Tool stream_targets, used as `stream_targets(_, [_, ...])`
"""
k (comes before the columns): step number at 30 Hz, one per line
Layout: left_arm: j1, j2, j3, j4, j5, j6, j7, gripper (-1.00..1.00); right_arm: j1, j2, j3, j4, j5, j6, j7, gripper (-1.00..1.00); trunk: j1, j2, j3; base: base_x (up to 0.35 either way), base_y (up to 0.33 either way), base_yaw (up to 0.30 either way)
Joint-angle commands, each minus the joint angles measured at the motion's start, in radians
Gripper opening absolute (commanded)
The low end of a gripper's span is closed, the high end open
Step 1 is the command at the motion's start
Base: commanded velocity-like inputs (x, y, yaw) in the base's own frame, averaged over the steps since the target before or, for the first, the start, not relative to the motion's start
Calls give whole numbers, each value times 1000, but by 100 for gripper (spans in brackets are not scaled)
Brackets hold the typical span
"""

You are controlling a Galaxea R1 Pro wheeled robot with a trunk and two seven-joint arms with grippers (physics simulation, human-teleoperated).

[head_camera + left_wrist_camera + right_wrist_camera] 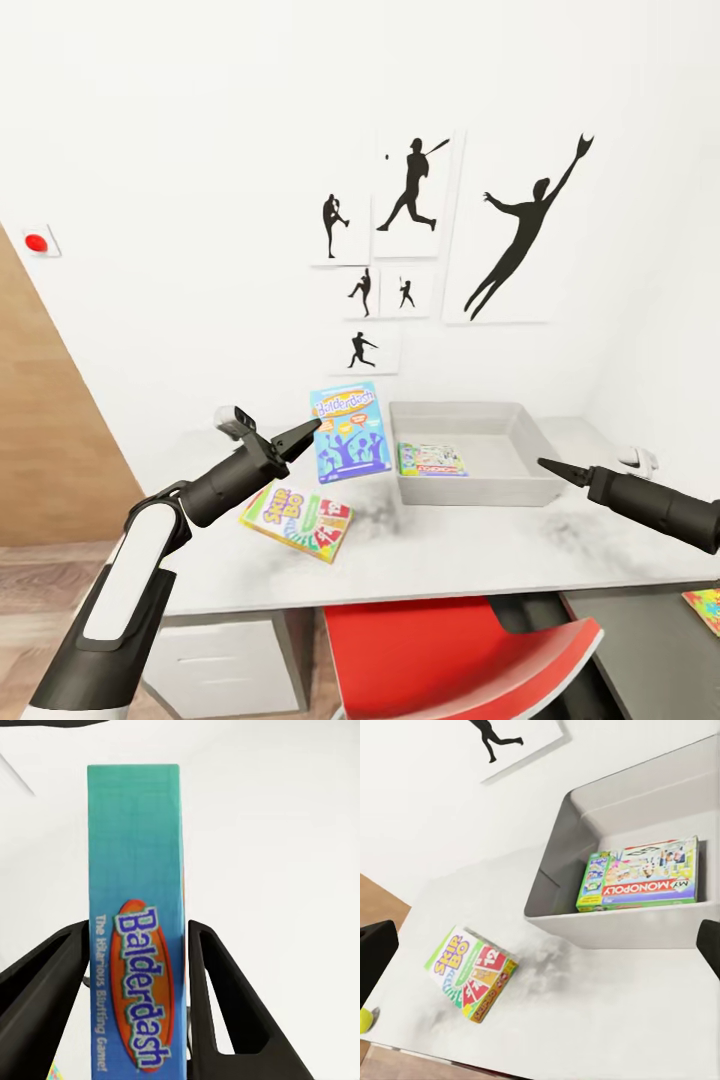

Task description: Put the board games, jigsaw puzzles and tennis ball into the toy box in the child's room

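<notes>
Three flat printed game boxes counted; one light-grey toy box [520, 487].
My left gripper [139, 1009] is pinching the blue Balderdash box [347, 432] aloft; my right gripper [560, 470] is hovering, its fingers wide open.

The blue Balderdash box [135, 937] looks like printed card with a slight sheen, as do the Skip-Bo box [472, 973] and Monopoly box [641, 876]; the toy box [520, 490] is smooth matt grey plastic, the table [450, 560] matt pale, faintly mottled; the left pincer [135, 1012] matt black
</notes>
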Motion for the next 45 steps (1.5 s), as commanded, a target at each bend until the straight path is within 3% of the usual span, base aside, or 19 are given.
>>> stream_targets(1, [-1,1,0,0,1,3,-2,-100,-1,0,-1,0,5,5,7,100,1,-2,-2,14,-2,-50])
stream_targets(19, [3,1,3,0,1,-4,1,-100,-1,1,0,0,7,5,7,100,1,-2,-2,45,-134,-13])
stream_targets(45, [7,1,3,0,1,-8,5,-100,-1,0,0,0,7,5,8,100,1,-2,-2,96,-10,0])
